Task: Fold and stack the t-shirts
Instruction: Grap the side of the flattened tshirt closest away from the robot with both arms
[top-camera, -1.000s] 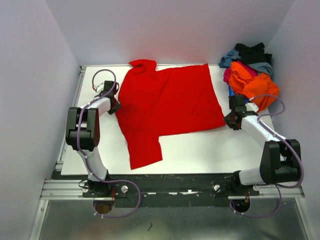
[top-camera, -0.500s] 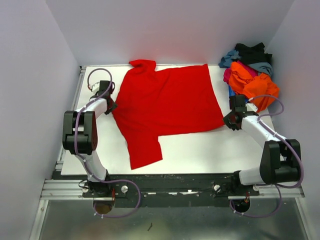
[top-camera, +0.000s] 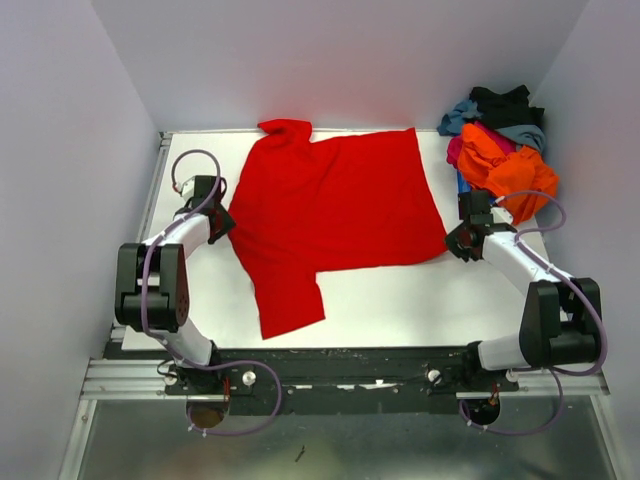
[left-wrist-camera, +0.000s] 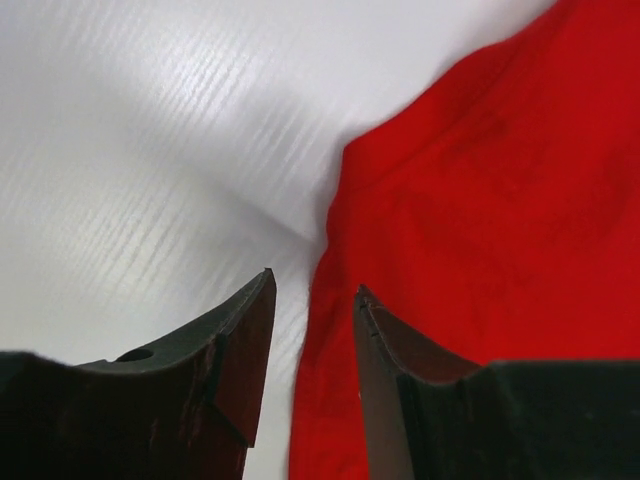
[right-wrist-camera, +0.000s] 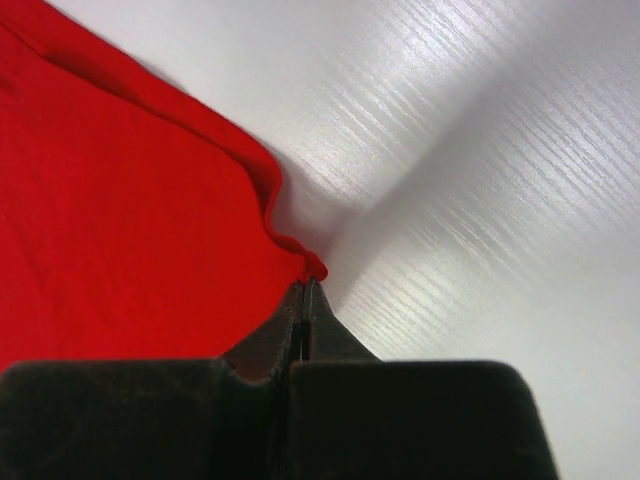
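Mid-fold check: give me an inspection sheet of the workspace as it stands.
Surface: white table, partly under cloth.
Job's things: red shirt spread flat; pile of other shirts at the far right corner.
Clutter: nothing seen.
Grippers: left gripper open at the red shirt's left edge; right gripper shut on its near right corner.
Cables: purple cables loop along both arms.
Surroundings: plain walls on three sides; metal rail at the near edge.

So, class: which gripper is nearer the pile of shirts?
Right. The right gripper is just nearside of the pile, at the red shirt's right corner; the left gripper is across that shirt, at its left edge.
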